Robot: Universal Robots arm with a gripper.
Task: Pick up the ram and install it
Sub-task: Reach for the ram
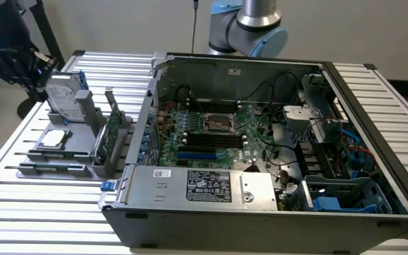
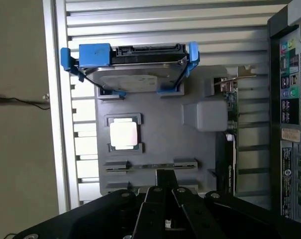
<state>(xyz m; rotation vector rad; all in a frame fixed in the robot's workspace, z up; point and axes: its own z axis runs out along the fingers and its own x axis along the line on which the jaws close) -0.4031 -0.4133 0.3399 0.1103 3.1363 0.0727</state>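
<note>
One grey holder [image 2: 160, 132] carries five parts. There is one hard drive [image 2: 135, 74] in a blue frame at one end and two ram [image 2: 150, 166] sticks lying at the opposite end. One square processor chip [image 2: 124, 134] sits between them, and one broader green card [image 1: 104, 141] stands on the holder's edge. Just beside that edge is one open computer case [image 1: 374, 106], containing one processor socket [image 1: 220, 122] and one labelled power supply [image 1: 204, 186].

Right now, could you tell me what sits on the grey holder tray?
A blue-framed silver hard drive, a square silver chip, an upright green card and two narrow green ram sticks; the black gripper hides part of the tray.
</note>
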